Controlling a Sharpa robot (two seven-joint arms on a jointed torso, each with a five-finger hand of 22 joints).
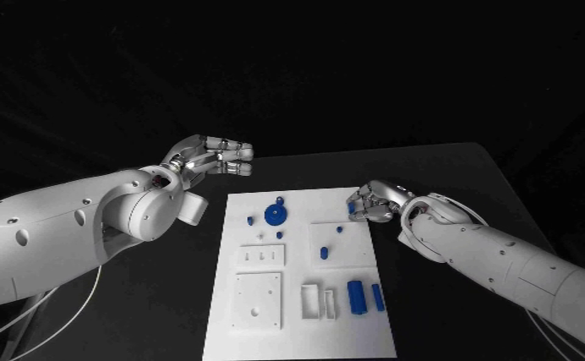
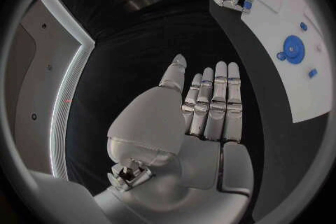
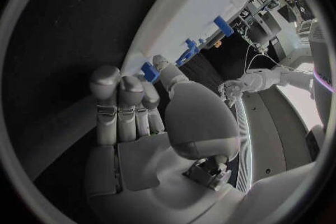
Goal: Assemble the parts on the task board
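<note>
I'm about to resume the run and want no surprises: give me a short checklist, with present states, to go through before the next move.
1. Left silver hand free, holding nothing: ok; fingers straight, apart from the board.
2. Right silver hand at the white task board's edge: ok.
3. Right hand grips the small blue piece at its fingertips: cannot tell.
4. Blue round disc part lying on the board, untouched: ok.
5. Two blue cylinders lying near the board's near end: ok.
</note>
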